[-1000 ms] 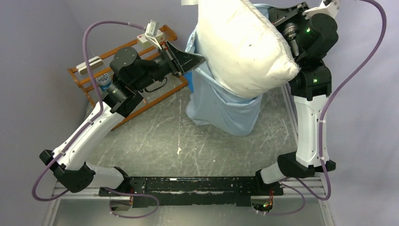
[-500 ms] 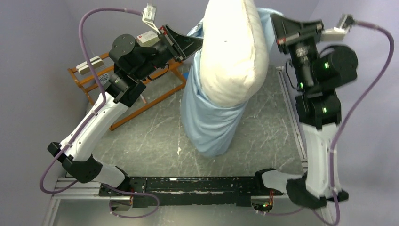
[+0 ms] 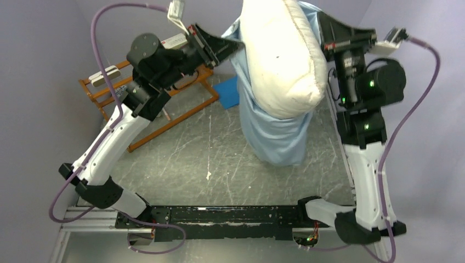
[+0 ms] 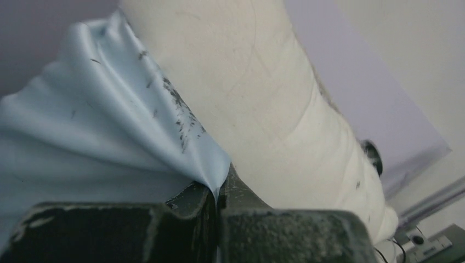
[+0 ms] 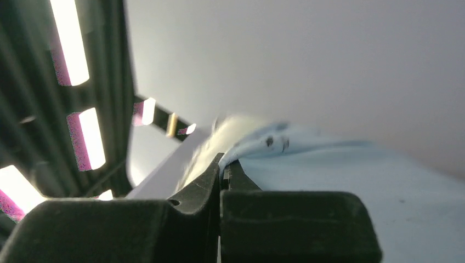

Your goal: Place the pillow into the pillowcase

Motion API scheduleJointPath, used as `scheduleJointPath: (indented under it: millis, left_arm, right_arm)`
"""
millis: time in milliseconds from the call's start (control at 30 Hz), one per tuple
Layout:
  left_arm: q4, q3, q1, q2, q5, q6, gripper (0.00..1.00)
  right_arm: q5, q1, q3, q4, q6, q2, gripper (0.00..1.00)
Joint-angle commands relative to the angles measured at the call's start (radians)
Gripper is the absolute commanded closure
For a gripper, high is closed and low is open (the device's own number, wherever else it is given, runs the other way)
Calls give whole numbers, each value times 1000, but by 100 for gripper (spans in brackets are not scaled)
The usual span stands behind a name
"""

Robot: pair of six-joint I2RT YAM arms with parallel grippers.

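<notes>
Overhead, the pillow (image 3: 279,55) stands partly sunk in the pillowcase (image 3: 274,137), both lifted above the table (image 3: 192,153). Left gripper (image 4: 219,189) and right gripper (image 5: 222,167) each clench the pillowcase's rim on opposite sides. A red-and-white label (image 3: 174,41) by the left wrist is unreadably small.

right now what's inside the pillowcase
The pillow sits partly inside the pillowcase, one end sticking out. How deep it goes is hidden by the fabric.
</notes>
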Motion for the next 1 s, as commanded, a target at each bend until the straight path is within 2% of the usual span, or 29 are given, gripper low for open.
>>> scheduleJointPath:
  millis: [0,67,167,200,267,367,433,500,667,733,800,867,967]
  left_arm:
    - [-45,232,42,52,-60,80,95]
    - [63,131,42,11,-3,5,95]
    - [252,-111,43,-88,75,-114,95]
    - [242,-158,42,-116,78,-106,95]
    - [169,-222,42,-167,38,-36,95]
    - [213,-326,42,-214,39,-67,95]
    - [223,-304,41,-202,60,-71,95]
    - [170,-216,41,-160,52,-26,95]
    - [-35,179,102,77,16,59,95]
    - [-104,339,143,163,11,41,95]
    - [-75,363,154,188,42,-14,95]
    - [36,237,138,155,132,-121,95]
    - [245,34,72,36,178,-212,95]
  right_arm:
    - [-212,-3,-275,393,347,-105,100]
    - [-147,-3,-226,336,317,-77,100]
    - [38,-4,4,200,154,16,100]
    - [98,-4,83,160,89,59,100]
    - [195,-5,250,55,60,142,100]
    - [252,-6,413,23,-52,229,100]
    - [238,-8,464,-15,-99,250,100]
    - [203,-6,437,-70,-107,225,100]
    - [-26,-5,36,-13,-45,13,100]
    - [-94,0,-51,-43,-28,-29,100]
    - [-96,2,-88,-19,-35,-33,100]
    - [-20,2,56,-63,-82,55,100]
    - [76,-3,516,-209,-157,317,100]
